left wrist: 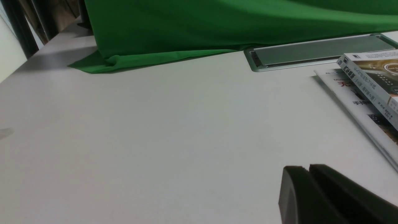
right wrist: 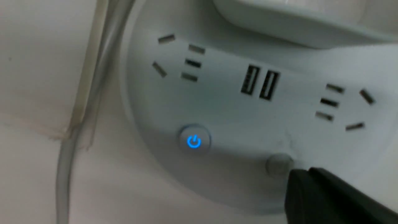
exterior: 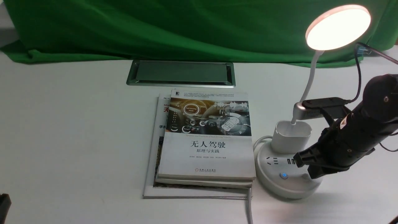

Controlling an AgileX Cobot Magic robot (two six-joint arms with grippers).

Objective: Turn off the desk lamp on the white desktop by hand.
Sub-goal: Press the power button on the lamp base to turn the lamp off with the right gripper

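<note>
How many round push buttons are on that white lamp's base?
2: a round button with a glowing blue power symbol, and a plain grey round button beside the black gripper's fingertips.

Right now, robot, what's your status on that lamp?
Right gripper shut, over lamp base; left gripper shut, empty. Lamp head lit. Books beside base, not covering buttons.

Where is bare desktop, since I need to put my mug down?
Left of the books, below the hatch, lies a wide bare patch. It's crowded right of the books: lamp base, cable, right arm.
</note>
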